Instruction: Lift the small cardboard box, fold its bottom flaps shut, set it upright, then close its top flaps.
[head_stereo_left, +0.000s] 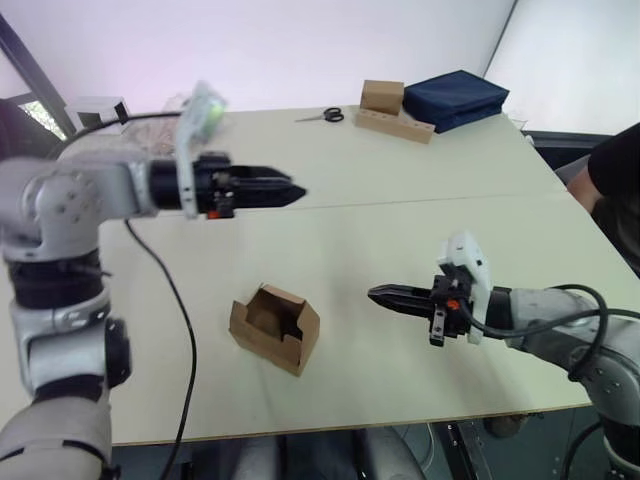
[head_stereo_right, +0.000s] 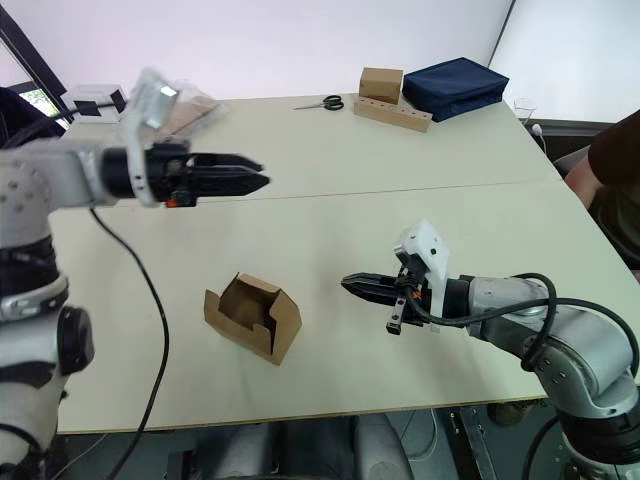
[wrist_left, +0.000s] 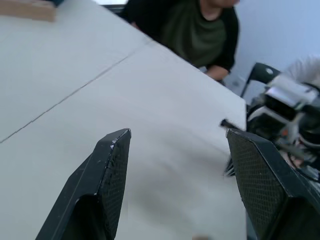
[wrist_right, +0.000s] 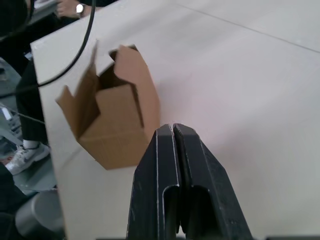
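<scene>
Small cardboard box (head_stereo_left: 275, 327) near the front edge of the table (head_stereo_left: 400, 240), left of the middle, sitting upright with its open end up and flaps (wrist_right: 82, 97) standing loose. Nothing touching it. Bare tabletop on every side of the box: wide open room toward the middle seam, toward the right edge, and toward the left edge, where only a black cable (head_stereo_left: 170, 300) crosses the surface and drops over the front edge.

Right gripper (head_stereo_left: 385, 296) low over the table to the right of the box, fingers pressed together, empty, tips aimed at the box with a clear gap between; in the right wrist view the box just beyond the tips, apart from them.

Left gripper (head_stereo_left: 290, 190) raised above the table, behind the box and well apart from it, pointing toward the right; fingers (wrist_left: 112, 170) spread wide in the left wrist view, nothing between them.

Far edge crowded: scissors (head_stereo_left: 326, 115), a brown box (head_stereo_left: 382, 96) on a holed cardboard strip (head_stereo_left: 395, 125), a dark blue pouch (head_stereo_left: 455, 98) at the far right corner. A person in a dark top (wrist_left: 195, 30) beside the right edge.
</scene>
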